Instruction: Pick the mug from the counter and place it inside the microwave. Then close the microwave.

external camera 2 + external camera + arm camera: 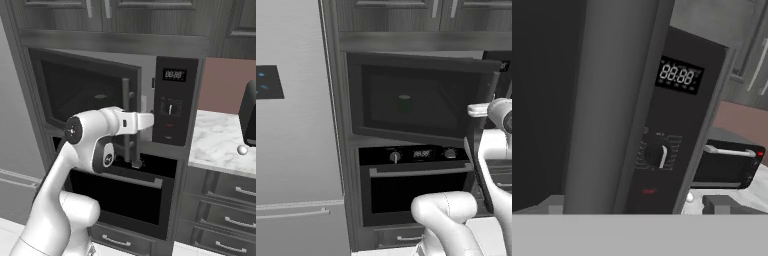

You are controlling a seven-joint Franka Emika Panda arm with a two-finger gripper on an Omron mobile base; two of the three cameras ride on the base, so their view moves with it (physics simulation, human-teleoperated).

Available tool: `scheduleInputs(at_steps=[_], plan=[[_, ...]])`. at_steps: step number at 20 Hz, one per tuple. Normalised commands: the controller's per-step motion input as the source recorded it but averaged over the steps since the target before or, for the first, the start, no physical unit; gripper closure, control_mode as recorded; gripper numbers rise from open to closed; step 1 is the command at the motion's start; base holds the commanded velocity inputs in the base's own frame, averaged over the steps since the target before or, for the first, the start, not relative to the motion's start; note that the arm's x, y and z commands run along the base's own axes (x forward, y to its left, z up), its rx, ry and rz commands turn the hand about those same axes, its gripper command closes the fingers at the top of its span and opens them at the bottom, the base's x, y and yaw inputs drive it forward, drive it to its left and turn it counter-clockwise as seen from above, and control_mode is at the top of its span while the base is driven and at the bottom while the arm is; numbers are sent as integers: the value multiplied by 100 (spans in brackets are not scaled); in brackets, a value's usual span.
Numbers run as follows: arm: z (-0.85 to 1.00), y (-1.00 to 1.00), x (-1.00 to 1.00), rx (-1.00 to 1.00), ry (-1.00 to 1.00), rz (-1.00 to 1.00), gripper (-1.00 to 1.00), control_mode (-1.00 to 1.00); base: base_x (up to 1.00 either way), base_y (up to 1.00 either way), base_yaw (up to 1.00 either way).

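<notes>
The microwave (172, 100) is built in above the oven, and its dark glass door (406, 100) stands ajar, most of the way toward shut. Through the glass I faintly see the green mug (404, 102) standing inside. My gripper (152, 120) is at the door's free edge, beside the vertical bar handle (126, 120). In the hand view the gripper (635, 205) is open with its fingertips (717, 204) wide apart; the grey door handle (612, 100) looms close ahead, with the display (679, 76) and dial (658, 156) to its right. Nothing is held.
The oven (416, 190) with a horizontal handle sits below the microwave. A steel fridge (296, 125) stands to the left. On the marble counter (220, 135) to the right are a black appliance (248, 112) and a small white ball (242, 149). Drawers (225, 200) run under the counter.
</notes>
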Motion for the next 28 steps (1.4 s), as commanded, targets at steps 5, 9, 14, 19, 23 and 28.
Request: scheduleInputs(at_steps=[5,9,14,19,23,28], plan=[[9,-21,32,0,0,0,-100,-100,0,0,0],[3,-21,46,0,0,0,-100,-100,0,0,0],[9,-18,43,0,0,0,-100,-100,0,0,0],[10,-18,39,0,0,0,-100,-100,0,0,0],[4,-15,28,0,0,0,-100,-100,0,0,0],[1,-14,33,0,0,0,-100,-100,0,0,0]])
